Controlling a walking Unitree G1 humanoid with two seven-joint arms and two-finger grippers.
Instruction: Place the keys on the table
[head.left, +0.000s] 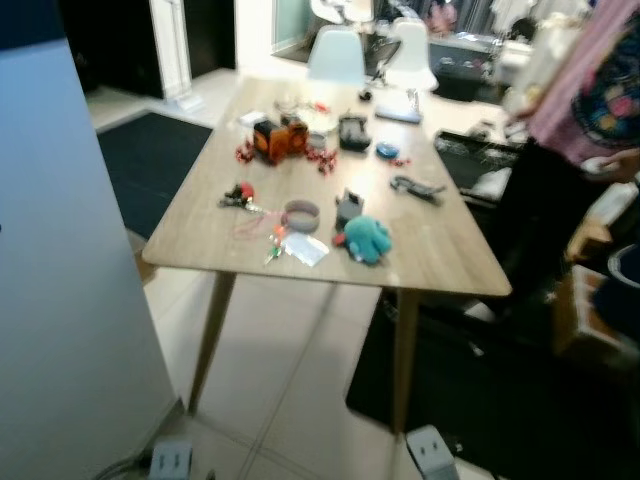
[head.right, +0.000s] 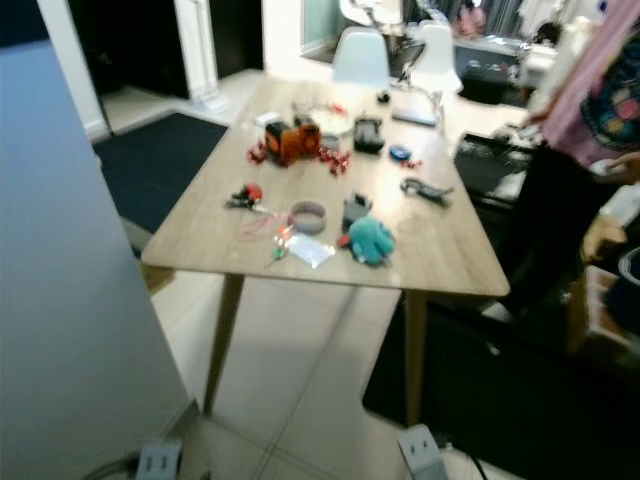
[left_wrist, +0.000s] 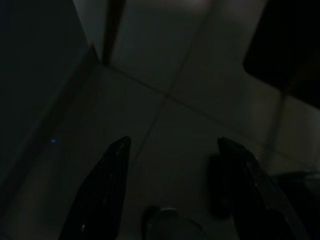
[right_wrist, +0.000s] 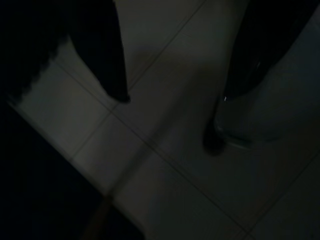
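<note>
Wooden table (head.left: 210, 215) strewn with mixed items, left pincer (left_wrist: 172, 145) and right pincer (right_wrist: 175, 100) both spread wide, empty, over floor tiles (left_wrist: 200, 80)

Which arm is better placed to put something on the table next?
Hard to choose: the left pincer and the right pincer both hang open and empty over the floor tiles. The table stands ahead; a person stands on its right, so perhaps left.
</note>
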